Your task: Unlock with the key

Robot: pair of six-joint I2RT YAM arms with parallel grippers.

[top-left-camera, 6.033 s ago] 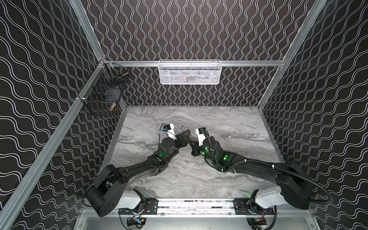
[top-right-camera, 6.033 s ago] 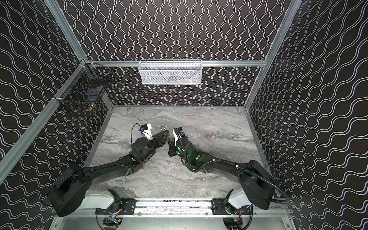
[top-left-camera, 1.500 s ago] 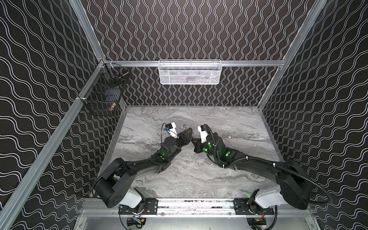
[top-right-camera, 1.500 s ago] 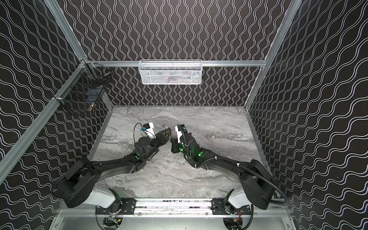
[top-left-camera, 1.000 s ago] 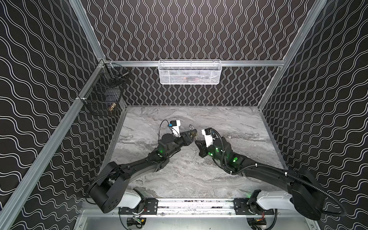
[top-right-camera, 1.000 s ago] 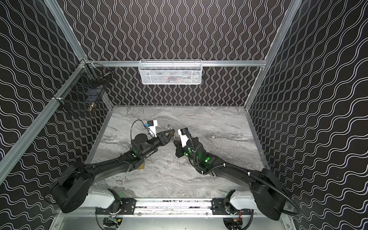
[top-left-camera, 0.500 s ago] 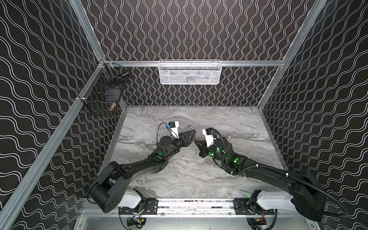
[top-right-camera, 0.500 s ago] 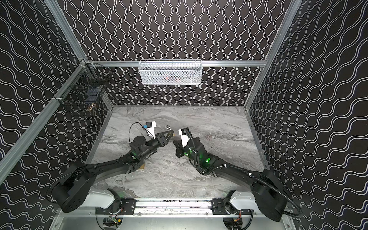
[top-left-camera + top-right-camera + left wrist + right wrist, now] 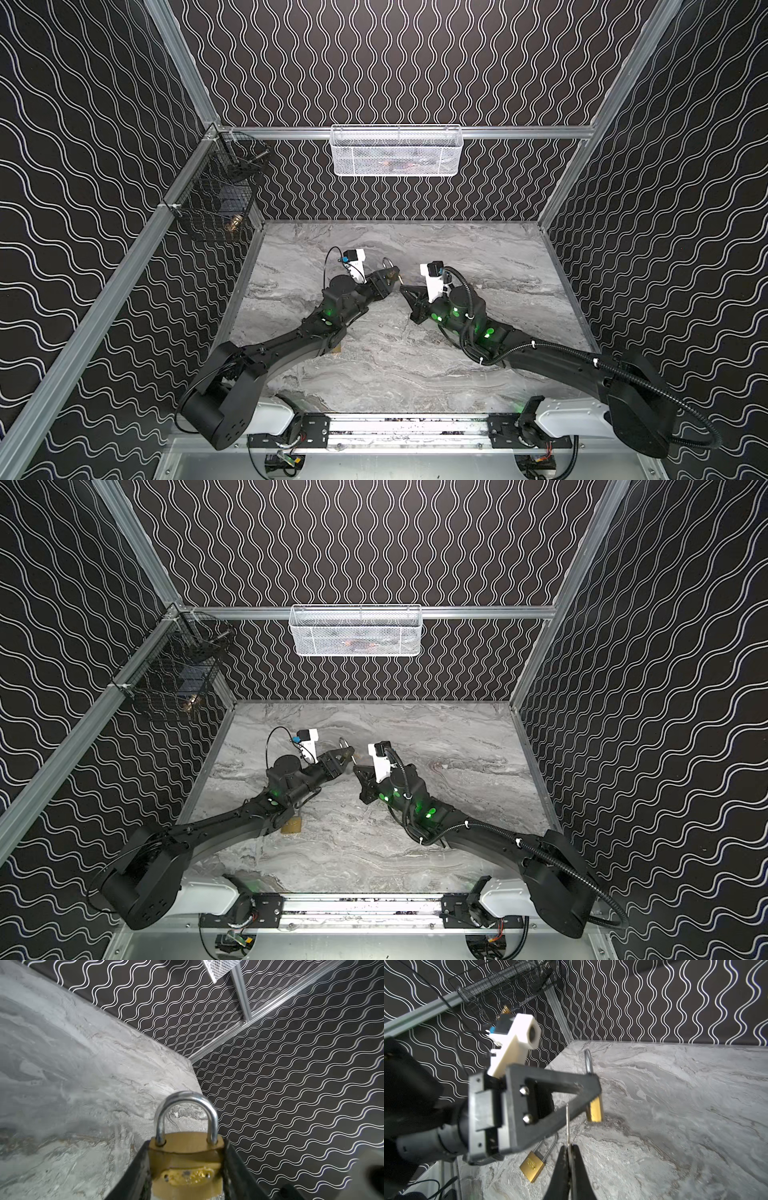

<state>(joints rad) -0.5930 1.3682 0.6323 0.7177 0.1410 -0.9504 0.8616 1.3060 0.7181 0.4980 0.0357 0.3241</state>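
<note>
My left gripper [image 9: 390,277] [image 9: 345,755] [image 9: 186,1167] is shut on a brass padlock [image 9: 187,1159] [image 9: 392,274] [image 9: 595,1110] and holds it above the table. Its silver shackle [image 9: 187,1105] [image 9: 588,1061] points up and sits closed in the body. My right gripper [image 9: 404,287] [image 9: 356,769] [image 9: 569,1148] faces it from the right, shut on a thin silver key [image 9: 567,1124]. The key's blade sticks out toward the padlock's underside and its tip stops just short of it. The keyhole is hidden.
A second brass padlock [image 9: 532,1165] [image 9: 291,825] lies flat on the marble table [image 9: 478,249] under the left arm. A white mesh basket [image 9: 396,150] hangs on the back wall and a black wire basket [image 9: 220,195] on the left wall.
Since 1.5 s ago the right gripper has risen slightly. Over the last half second both grippers moved slightly to the left, and both grips are unchanged.
</note>
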